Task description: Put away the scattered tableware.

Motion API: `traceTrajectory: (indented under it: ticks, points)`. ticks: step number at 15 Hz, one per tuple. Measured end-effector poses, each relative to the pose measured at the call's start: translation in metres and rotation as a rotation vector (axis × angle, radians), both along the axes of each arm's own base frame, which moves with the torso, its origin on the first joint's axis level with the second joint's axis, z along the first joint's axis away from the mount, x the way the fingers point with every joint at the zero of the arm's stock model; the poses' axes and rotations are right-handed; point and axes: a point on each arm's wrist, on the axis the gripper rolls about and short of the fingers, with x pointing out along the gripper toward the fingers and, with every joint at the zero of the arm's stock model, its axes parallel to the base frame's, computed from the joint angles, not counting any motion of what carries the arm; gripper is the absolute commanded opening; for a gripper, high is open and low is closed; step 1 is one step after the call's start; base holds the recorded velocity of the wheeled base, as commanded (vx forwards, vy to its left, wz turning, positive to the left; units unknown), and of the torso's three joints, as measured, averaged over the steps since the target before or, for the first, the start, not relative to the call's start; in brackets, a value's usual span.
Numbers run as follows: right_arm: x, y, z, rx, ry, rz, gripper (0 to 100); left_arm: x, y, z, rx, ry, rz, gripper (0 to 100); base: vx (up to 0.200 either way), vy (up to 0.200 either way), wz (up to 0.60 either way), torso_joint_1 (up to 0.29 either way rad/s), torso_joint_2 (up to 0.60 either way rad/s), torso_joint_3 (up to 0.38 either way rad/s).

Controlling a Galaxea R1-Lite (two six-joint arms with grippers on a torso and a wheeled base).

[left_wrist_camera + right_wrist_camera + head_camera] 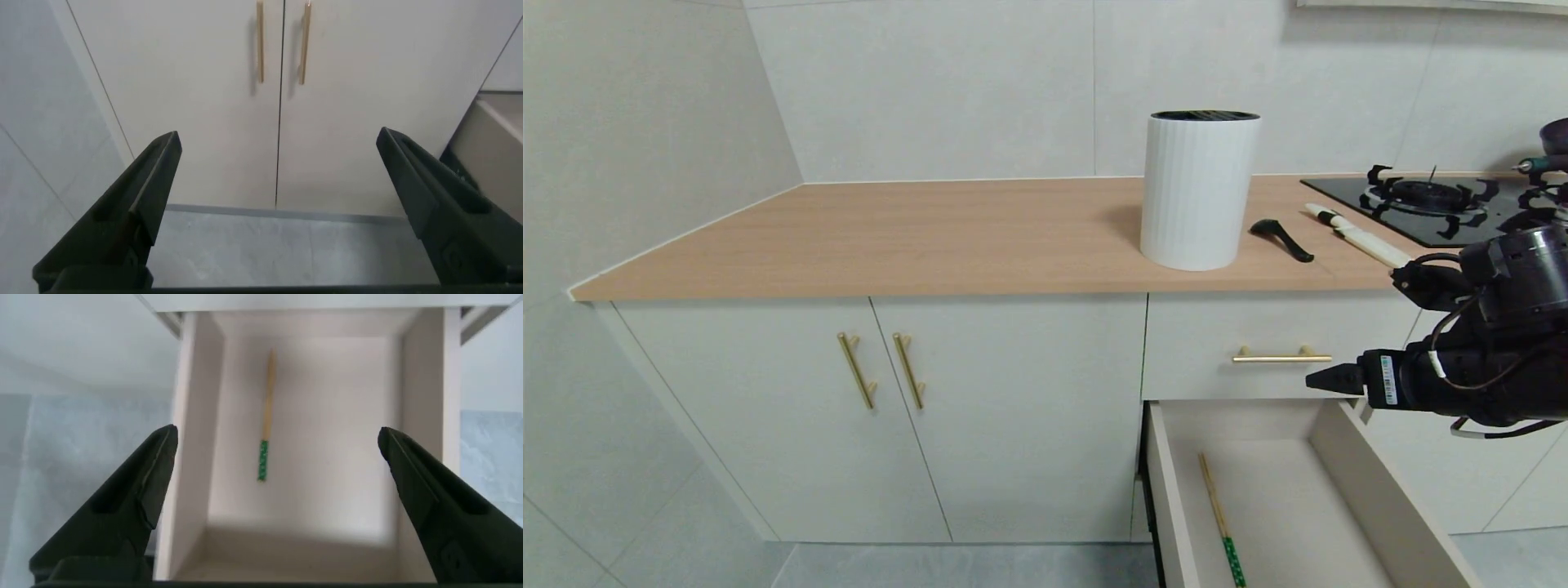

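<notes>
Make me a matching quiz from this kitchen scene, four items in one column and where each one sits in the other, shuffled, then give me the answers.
Things:
1. chopsticks
2. white holder
3. black spoon
4. knife

Places:
A. lying on the countertop, between the holder and the knife
B. inside the open drawer
C. lying on the countertop, right beside the stove
D. standing upright on the countertop, left of the spoon

Pairs: 1-B, 2-D, 3-A, 4-C

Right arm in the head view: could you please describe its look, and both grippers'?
The right arm is black, with a rounded grey joint housing, looping black cables, a white barcode label and a white band. The right gripper and left gripper have matte black wedge-shaped fingers tapering to points.
</notes>
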Motion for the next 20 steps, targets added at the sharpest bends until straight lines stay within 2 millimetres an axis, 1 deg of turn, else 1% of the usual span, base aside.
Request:
traceTrajectory:
  ticks: [9, 13, 15, 16, 18, 20]
  points:
    - [0.0, 0.0, -0.002, -0.008, 0.007, 0.006, 100, 0.0, 0.0, 0.0, 0.0, 0.0, 0.0, 100, 0.0, 0.0, 0.0, 0.203, -0.47, -0.278]
    - [0.001, 0.0, -0.006, -0.039, 0.005, 0.031, 100, 0.0, 0.0, 0.0, 0.0, 0.001, -0.001, 100, 0.0, 0.0, 0.0, 0.055, -0.12, -0.071]
    - [0.007, 0.0, -0.005, -0.044, -0.033, 0.04, 100, 0.0, 0.0, 0.0, 0.0, 0.001, 0.0, 100, 0.0, 0.0, 0.0, 0.0, 0.0, 0.0]
    - [0.014, -0.001, -0.004, -0.048, -0.075, 0.04, 100, 0.0, 0.0, 0.0, 0.0, 0.001, 0.0, 100, 0.0, 0.0, 0.0, 0.0, 0.0, 0.0]
    - [0.039, -0.005, 0.0, -0.054, -0.201, 0.029, 100, 0.0, 0.0, 0.0, 0.0, 0.001, 0.0, 100, 0.0, 0.0, 0.0, 0.0, 0.0, 0.0]
    - [0.065, -0.01, 0.001, -0.077, -0.248, 0.023, 100, 0.0, 0.0, 0.0, 0.0, 0.0, -0.001, 100, 0.0, 0.0, 0.0, 0.0, 0.0, 0.0]
